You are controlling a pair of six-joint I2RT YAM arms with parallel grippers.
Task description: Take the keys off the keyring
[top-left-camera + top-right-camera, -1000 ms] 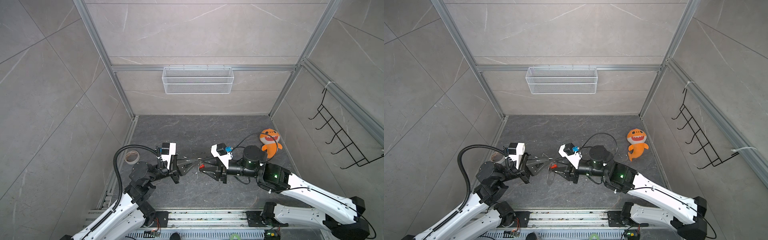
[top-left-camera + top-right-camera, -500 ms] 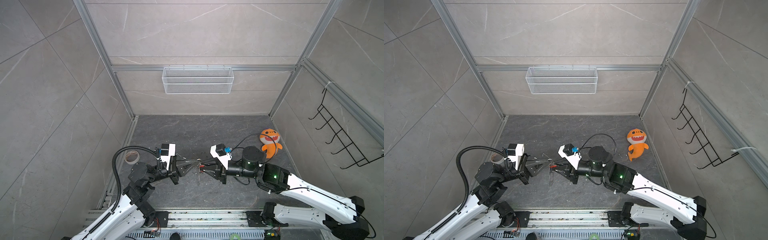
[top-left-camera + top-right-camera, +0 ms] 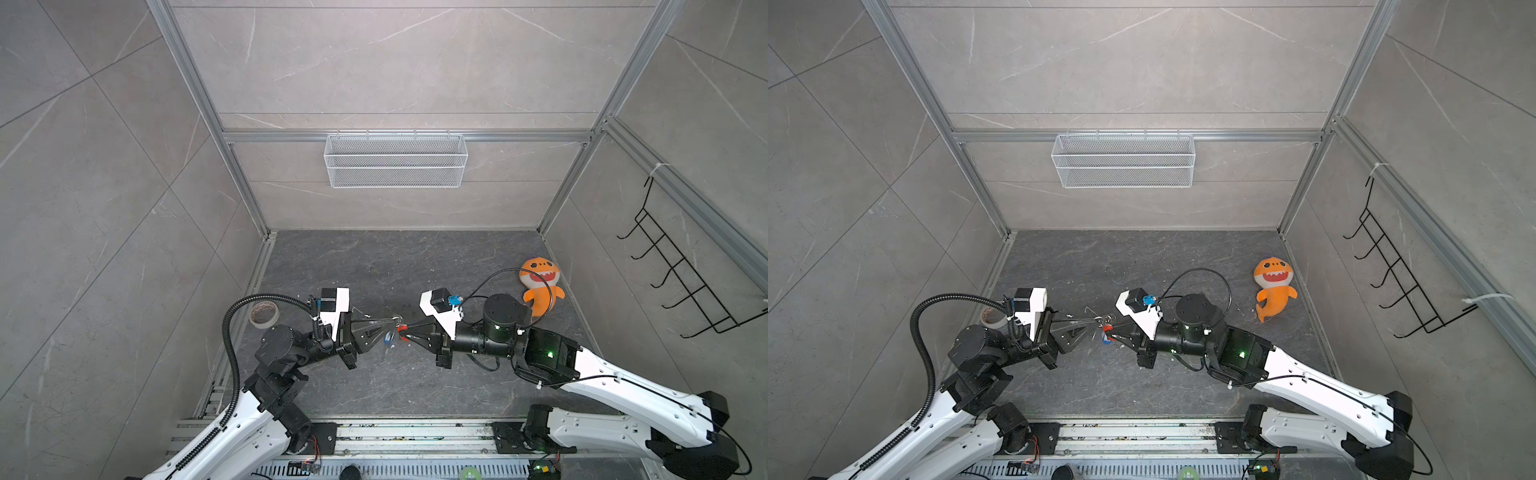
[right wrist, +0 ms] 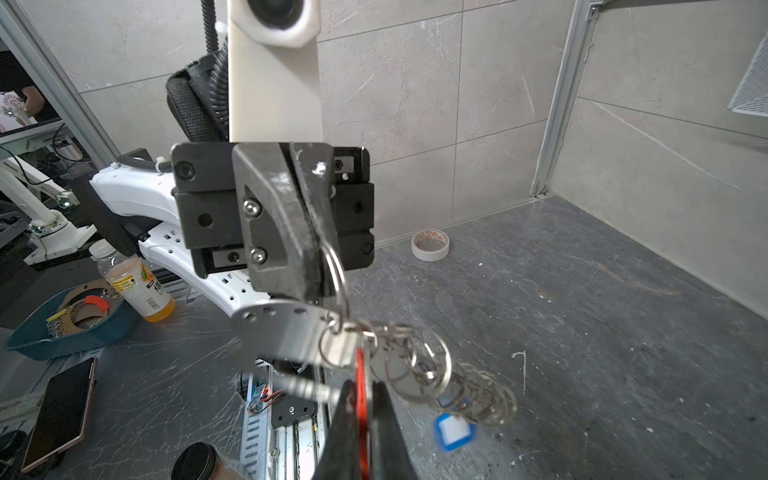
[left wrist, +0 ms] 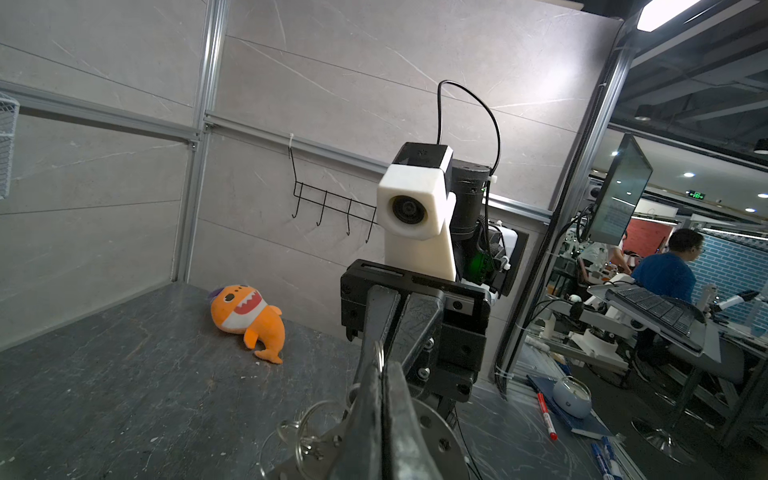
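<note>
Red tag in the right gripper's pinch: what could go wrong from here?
The right gripper pinches only the red tag, so a pull may slip off it. The left gripper holds the keyring near its rim, which might twist loose. The blue tag dangles among crowded rings and could snag.

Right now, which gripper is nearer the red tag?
Right. The right gripper is shut on the red tag. The left gripper is shut on the keyring, its tips clear of the tag, with rings in between.
</note>
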